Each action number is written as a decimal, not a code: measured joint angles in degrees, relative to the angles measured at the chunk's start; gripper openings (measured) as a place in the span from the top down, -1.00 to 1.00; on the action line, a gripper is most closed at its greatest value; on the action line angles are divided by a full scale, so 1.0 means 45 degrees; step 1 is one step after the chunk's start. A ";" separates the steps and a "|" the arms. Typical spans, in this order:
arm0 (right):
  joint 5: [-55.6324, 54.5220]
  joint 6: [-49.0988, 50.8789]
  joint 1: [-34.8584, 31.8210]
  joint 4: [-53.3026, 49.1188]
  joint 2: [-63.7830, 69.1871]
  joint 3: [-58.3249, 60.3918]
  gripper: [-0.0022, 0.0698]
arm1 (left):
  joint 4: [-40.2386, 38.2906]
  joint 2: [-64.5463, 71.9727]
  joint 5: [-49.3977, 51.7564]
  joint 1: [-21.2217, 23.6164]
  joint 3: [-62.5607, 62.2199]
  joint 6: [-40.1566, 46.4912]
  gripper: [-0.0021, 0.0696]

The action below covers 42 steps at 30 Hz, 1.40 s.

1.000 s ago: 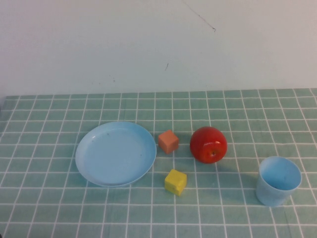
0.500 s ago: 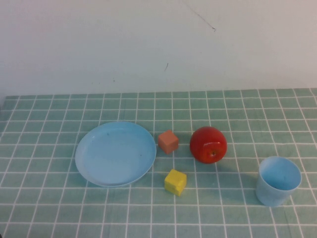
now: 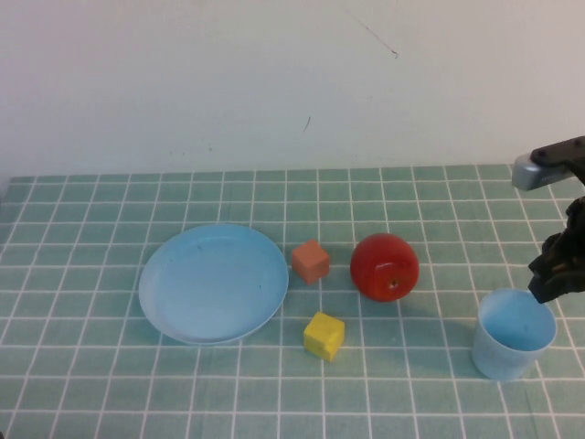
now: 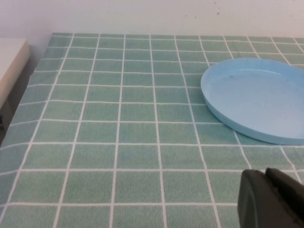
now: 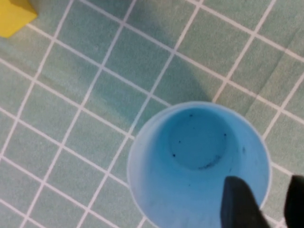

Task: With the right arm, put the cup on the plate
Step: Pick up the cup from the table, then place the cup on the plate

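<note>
- Two light blue plastic pieces sit well apart on the green checked tablecloth (image 3: 91,384): the small handleless tumbler-shaped cup (image 3: 514,335) stands upright at the robot's right, and the round shallow plate (image 3: 213,283) with its raised rim lies at the left, with nothing on it.
- Between them rest a red apple (image 3: 385,266), an orange cube (image 3: 311,262) just beside the plate's rim, and a yellow cube (image 3: 324,336) nearer the robot.
- At the right edge, the black jointed right arm (image 3: 569,219), with a grey-silver part at its top, reaches down toward the cup.
- Its dark right gripper (image 3: 550,280) hangs at the cup's far-right rim; the wrist camera looks straight into the cup's open mouth.
- Seen from that wrist, the two fingers (image 5: 240,202) are parted, and one appears to sit over the cup's inside with the other outside the wall, though contact cannot be made out.
- Elsewhere, the left gripper (image 4: 273,199) shows only as a dark tip low over the cloth near the plate's edge; its jaws are closed.
</note>
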 joint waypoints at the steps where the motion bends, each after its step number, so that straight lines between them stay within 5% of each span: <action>1: -0.0052 0.0060 0.0000 0.0000 0.0094 0.0000 0.30 | 0.0000 0.0000 0.0000 0.0000 0.0000 0.0000 0.95; 5: -0.0369 0.0193 0.0000 -0.0232 0.0465 0.0000 0.03 | 0.0000 0.0000 0.0000 0.0000 0.0000 0.0000 0.95; 14: -0.0864 0.0168 0.0000 -0.0283 0.1676 -0.0050 -0.03 | 0.0000 0.0000 0.0000 0.0000 0.0000 0.0000 0.95; 16: -0.0864 -0.0157 0.0000 -0.0139 0.2025 -0.0050 0.08 | 0.0000 0.0000 0.0000 0.0000 0.0000 -0.0029 0.95; 19: -0.0864 -0.0824 0.0018 0.0282 0.2250 -0.0050 0.61 | 0.0000 0.0000 0.0000 0.0000 0.0000 -0.0029 0.95; 22: -0.0836 -0.1011 0.0080 0.0664 0.2215 -0.0314 0.84 | 0.0000 0.0000 0.0000 0.0000 0.0000 -0.0029 0.95; 32: 0.1288 -0.0960 0.0770 0.0919 0.1983 -0.4166 0.89 | 0.0000 0.0000 0.0000 0.0000 0.0000 -0.0029 0.95; 42: 0.2410 -0.0386 0.3132 0.1021 0.3888 -0.9222 0.89 | 0.0000 0.0000 0.0000 0.0000 0.0000 -0.0029 0.95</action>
